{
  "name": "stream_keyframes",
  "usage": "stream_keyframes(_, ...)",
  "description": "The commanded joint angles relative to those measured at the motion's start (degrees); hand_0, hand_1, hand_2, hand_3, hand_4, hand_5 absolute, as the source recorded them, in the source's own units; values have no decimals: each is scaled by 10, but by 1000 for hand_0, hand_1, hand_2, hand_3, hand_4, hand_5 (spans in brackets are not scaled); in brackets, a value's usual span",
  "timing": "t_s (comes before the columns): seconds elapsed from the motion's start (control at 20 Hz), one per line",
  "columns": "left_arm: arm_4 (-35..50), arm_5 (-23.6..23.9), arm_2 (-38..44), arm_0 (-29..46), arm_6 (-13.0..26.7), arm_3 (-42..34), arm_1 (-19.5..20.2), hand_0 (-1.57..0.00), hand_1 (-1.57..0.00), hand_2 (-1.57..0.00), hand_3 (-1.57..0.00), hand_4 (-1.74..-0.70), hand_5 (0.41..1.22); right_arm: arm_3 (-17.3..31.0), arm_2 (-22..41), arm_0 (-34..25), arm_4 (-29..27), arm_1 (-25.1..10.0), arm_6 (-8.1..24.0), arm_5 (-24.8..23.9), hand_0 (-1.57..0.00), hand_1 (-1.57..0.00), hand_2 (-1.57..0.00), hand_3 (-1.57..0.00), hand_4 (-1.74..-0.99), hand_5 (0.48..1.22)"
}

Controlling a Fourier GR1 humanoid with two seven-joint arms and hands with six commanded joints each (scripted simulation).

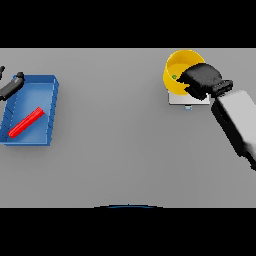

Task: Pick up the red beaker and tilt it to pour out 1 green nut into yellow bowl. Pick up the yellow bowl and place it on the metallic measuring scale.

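We see the yellow bowl (181, 67) sitting on the metallic measuring scale (181, 99), a green nut (174, 77) inside. Our right hand (201, 80) curls over its near rim — a light, stiff, smooth wall, best pinched at the rim.

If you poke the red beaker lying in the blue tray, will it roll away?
Probably a little: the red beaker lies on its side and looks tube-shaped. The blue tray walls should likely stop it. It looks stiff, not floppy.
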Motion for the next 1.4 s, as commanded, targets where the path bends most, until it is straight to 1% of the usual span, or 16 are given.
stream_keyframes(0.0,-1,1,1,-2,0,-7,5,1,1,1,1,-719,725,17,-6,-3,0,0,-7,-9,-1571,-1571,-1500,-1169,-1741,1221)
stream_keyframes(0.2,0,4,2,-4,5,0,-1,1,1,1,1,-726,713,72,-20,-6,0,7,-16,-26,-1571,-1571,-1451,-1295,-1741,1221)
stream_keyframes(0.3,-3,4,0,-2,2,0,-1,1,1,1,1,-726,710,101,-29,-18,-3,17,-8,-27,-1571,-1571,-1428,-1331,-1741,1221)
stream_keyframes(0.35,1,5,2,4,2,-7,5,1,1,1,1,-725,710,109,-30,-15,-5,15,-30,-30,-1571,-1571,-1418,-1349,-1741,1221)
stream_keyframes(0.4,0,5,1,4,1,-2,0,1,1,1,1,-726,710,121,-34,-17,-8,22,-25,-29,-1562,-1571,-1405,-1374,-1741,1221)
stream_keyframes(0.5,1,10,1,8,-2,-12,1,1,1,1,1,-729,713,130,-37,-18,-13,27,-29,-21,-1528,-1571,-1382,-1440,-1741,1221)
stream_keyframes(0.6,-1,6,2,3,4,-7,6,1,1,1,1,-727,712,139,-40,-19,-14,23,-36,-14,-1417,-1571,-1363,-1487,-1741,1221)
stream_keyframes(0.7,0,6,-1,6,3,-12,2,1,1,1,1,-727,715,141,-41,-16,-13,23,-31,-14,-1397,-1571,-1385,-1363,-1741,1221)
stream_keyframes(0.75,0,7,0,2,5,-11,1,1,1,1,1,-729,717,145,-43,-19,-13,24,-31,-12,-1332,-1459,-1423,-1198,-1741,1221)
stream_keyframes(0.8,-1,5,0,-4,9,-4,-1,1,1,1,1,-730,720,146,-47,-19,-13,27,-30,-13,-1128,-1322,-1330,-1057,-1701,1221)
stream_keyframes(0.9,3,-1,1,1,2,-3,0,1,1,1,1,-733,728,153,-53,-22,-19,33,-27,-6,-721,-980,-1042,-833,-1619,1072)
stream_keyframes(1.0,3,2,1,5,3,-11,4,1,1,1,1,-729,723,161,-53,-26,-20,31,-29,2,-461,-703,-799,-669,-1563,971)
stream_keyframes(1.05,1,-2,-1,-2,4,-6,0,1,1,1,1,-727,717,160,-52,-25,-19,30,-24,4,-369,-582,-693,-613,-1539,933)
stream_keyframes(1.15,0,3,0,2,1,0,-3,1,1,1,1,-724,708,166,-42,-31,-9,26,-34,9,-236,-380,-519,-525,-1501,877)
stream_keyframes(1.25,1,0,3,-6,2,6,-3,1,1,1,1,-722,703,168,-35,-30,-3,25,-49,0,-150,-243,-375,-449,-1469,842)
stream_keyframes(1.35,1,-1,3,-5,-7,10,-8,1,1,1,1,-722,699,175,-38,-33,-4,23,-46,6,-96,-155,-251,-378,-1442,814)
